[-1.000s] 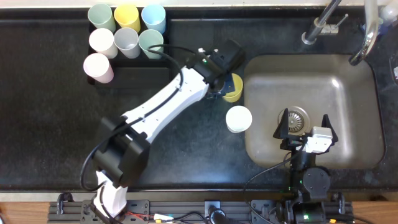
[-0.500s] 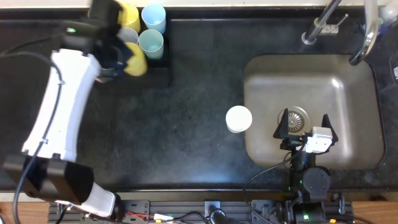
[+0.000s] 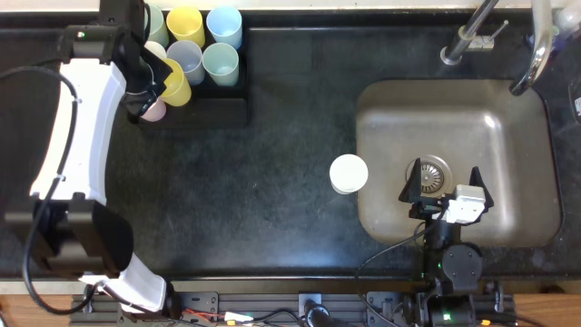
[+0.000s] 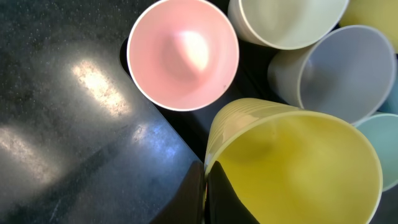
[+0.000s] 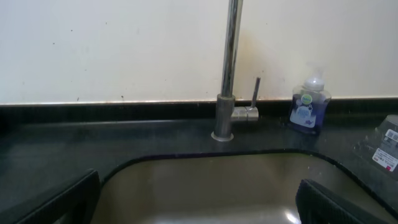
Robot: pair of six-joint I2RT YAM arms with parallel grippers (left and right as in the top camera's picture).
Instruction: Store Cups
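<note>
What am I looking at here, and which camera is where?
Two robot arms work at a black counter. The top view looks down from above; each wrist view is from a camera on one arm. The left hand grips a yellow cup by its rim, over a black rack holding other cups, next to a pink cup. A white cup stands on the counter beside the sink. The right hand hangs open over the sink, holding nothing.
</note>
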